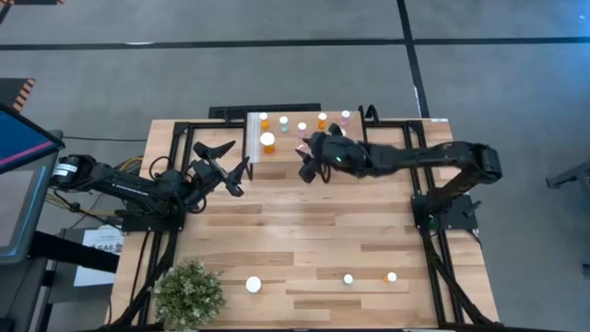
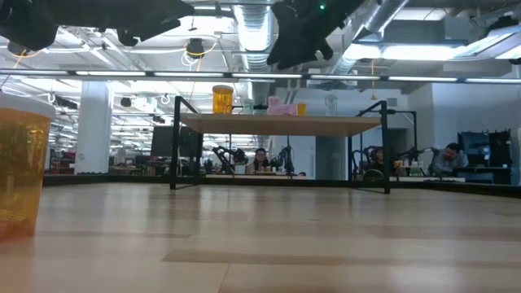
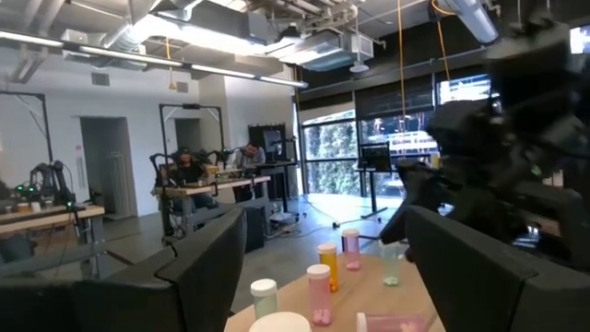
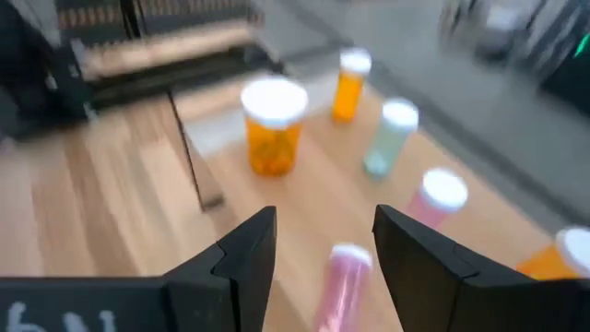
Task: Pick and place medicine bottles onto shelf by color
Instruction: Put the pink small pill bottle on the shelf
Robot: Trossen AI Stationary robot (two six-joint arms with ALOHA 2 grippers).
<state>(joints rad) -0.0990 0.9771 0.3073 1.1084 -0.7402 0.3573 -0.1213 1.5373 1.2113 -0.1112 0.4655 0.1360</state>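
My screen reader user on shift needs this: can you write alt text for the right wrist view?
The right tool, open, hovers over the shelf above a pink bottle lying on its side. Beyond it stand a large orange bottle, a small orange one, a green one and a pink one.

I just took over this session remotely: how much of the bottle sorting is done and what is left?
Done: several medicine bottles stand on the shelf, including a large orange bottle. In hand: nothing. The right gripper hangs open above a pink bottle lying on its side; the left gripper waits open beside the shelf. Left: three bottles at the near table edge.
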